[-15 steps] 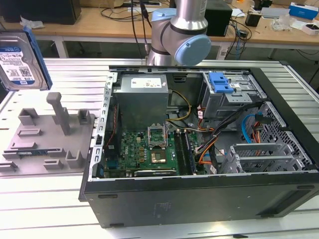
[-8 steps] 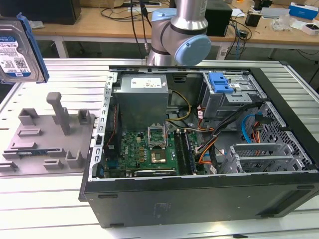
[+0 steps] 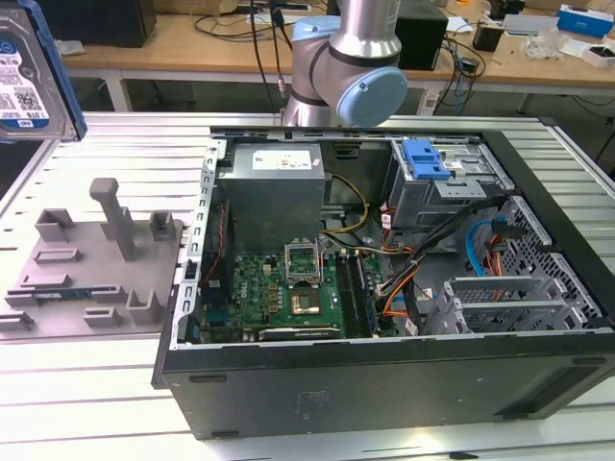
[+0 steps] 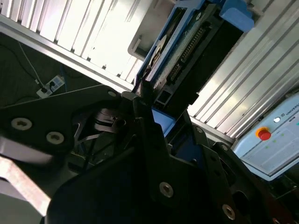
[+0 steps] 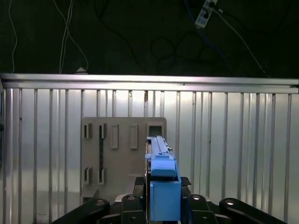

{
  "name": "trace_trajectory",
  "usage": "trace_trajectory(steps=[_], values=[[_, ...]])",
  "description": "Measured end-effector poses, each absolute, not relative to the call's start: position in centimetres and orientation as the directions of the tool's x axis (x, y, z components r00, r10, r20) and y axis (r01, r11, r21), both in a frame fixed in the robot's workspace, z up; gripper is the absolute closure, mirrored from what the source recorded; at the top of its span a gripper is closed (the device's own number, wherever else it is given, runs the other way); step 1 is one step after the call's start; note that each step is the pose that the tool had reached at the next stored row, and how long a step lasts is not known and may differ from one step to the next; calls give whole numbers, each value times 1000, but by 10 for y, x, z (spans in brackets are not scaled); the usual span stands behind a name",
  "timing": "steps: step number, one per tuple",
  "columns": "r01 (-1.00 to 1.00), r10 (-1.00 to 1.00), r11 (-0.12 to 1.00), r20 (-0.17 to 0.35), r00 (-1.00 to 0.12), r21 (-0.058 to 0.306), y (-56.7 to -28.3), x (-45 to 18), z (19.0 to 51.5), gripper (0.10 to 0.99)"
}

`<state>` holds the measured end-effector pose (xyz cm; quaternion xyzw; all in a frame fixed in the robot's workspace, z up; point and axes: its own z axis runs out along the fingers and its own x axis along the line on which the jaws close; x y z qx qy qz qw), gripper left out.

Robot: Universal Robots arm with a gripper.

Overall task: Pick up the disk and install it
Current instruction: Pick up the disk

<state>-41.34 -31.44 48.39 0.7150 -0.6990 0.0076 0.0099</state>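
Note:
The disk [image 3: 21, 82], a silver drive with a white-and-blue label in a blue carrier, hangs high at the exterior view's far left, above the grey fixture plate [image 3: 96, 259]. In both wrist views my gripper [image 5: 162, 205] [image 4: 163, 106] is shut on it. Black fingers [image 5: 139, 201] press on either side of the blue carrier. The disk [image 5: 161, 179] stands on edge over the fixture plate [image 5: 122, 154]. Its connector edge [image 4: 187, 49] faces sideways, toward the second wrist camera.
An open computer case [image 3: 384, 384] lies on the slatted metal table [image 3: 115, 134]. It holds a motherboard [image 3: 288, 288], a power supply [image 3: 274, 187] and a drive cage with a blue latch [image 3: 426, 158]. The arm's base [image 3: 346, 58] stands behind the case. Cluttered benches run along the back.

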Motion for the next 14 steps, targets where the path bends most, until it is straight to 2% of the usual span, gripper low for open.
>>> trace_trajectory(steps=[14], values=[[-1000, -999, -22, 26, 23, 3, -321, -401, 494, 722]])
